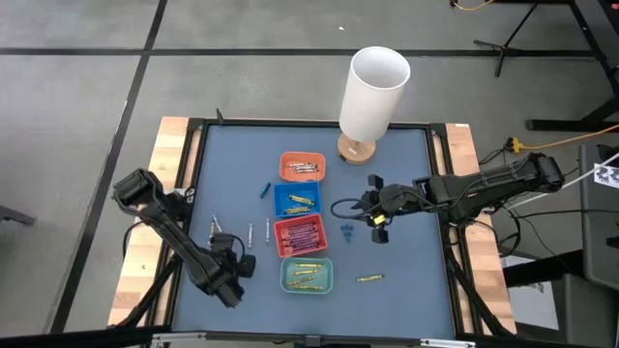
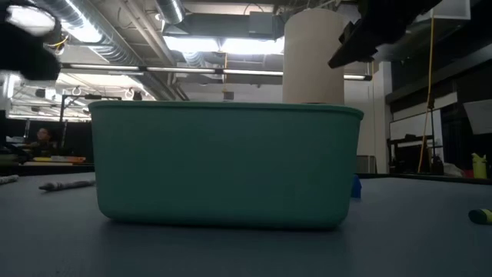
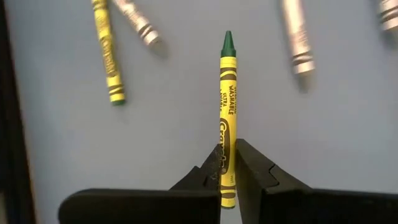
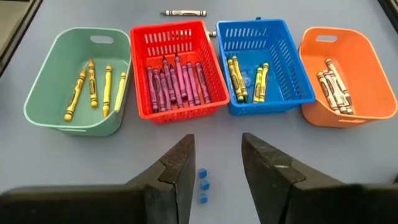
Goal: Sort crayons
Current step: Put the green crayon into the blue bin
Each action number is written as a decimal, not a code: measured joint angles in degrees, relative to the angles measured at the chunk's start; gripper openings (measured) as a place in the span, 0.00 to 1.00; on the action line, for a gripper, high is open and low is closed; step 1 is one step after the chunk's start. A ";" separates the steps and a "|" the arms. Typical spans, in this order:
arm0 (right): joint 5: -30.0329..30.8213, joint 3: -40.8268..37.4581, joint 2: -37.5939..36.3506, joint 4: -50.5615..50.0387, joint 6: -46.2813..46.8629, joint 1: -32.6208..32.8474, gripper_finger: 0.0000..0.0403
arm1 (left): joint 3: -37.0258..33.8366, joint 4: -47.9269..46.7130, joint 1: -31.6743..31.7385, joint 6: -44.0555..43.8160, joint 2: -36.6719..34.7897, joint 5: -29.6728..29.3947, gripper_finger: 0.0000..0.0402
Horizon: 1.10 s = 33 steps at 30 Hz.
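Near the desk's left edge the left gripper (image 3: 227, 177) pinches a green crayon (image 3: 227, 112) at its blunt end. Light, stiff, waxy and paper-wrapped, it could snap or swivel; gripping mid-length seems safer. The right gripper (image 4: 216, 168) hangs spread beside the trays (image 4: 74, 121).

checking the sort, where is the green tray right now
In the high view the green tray sits at the near end of the column of four trays at mid-table, right beside the red tray, with the left gripper just to its left.
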 joint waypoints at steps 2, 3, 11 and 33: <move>0.00 0.00 0.00 -0.38 0.00 0.00 0.32 | 0.62 -0.10 0.04 0.00 -0.90 -2.78 0.02; 0.00 0.00 0.00 -0.50 0.00 0.00 0.32 | 0.90 -0.10 0.07 0.10 -1.26 -4.13 0.02; 1.58 0.00 0.00 -1.35 -0.09 0.00 0.32 | 2.15 0.96 2.94 7.53 -3.93 -14.92 0.02; 2.03 0.00 0.00 -4.84 -0.01 0.00 0.32 | 2.15 26.65 23.94 63.86 -4.22 -16.93 0.02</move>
